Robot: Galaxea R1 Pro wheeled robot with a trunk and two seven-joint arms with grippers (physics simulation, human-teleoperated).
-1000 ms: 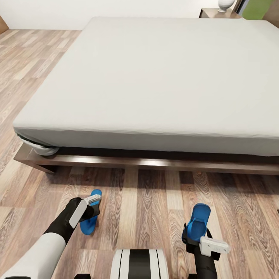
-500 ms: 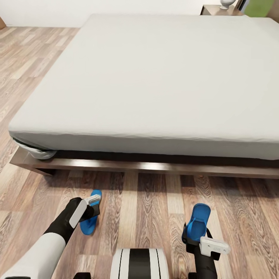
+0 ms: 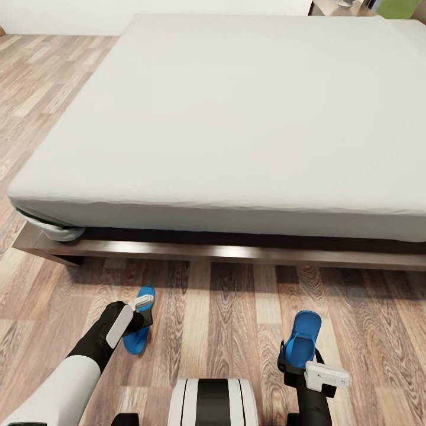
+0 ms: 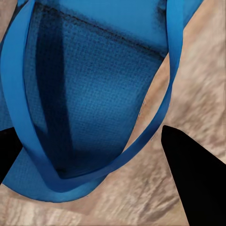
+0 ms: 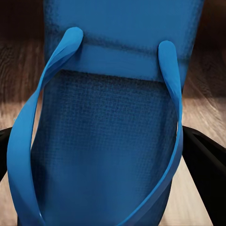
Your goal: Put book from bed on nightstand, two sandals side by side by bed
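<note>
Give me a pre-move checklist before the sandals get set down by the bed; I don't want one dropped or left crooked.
1. Left gripper on the left sandal: ok, though how firm is unclear.
2. Right gripper on the right sandal: ok; sandal lies between the fingers in the right wrist view.
3. Sandals side by side: not ok, wide floor gap.
4. Sandals parallel: not ok, angled differently.
5. Near the bed: ok.
6. Book on nightstand: cannot tell.

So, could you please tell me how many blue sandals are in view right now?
2. One sandal is at the left gripper, the other sandal at the right gripper, both over the floor before the bed.
</note>
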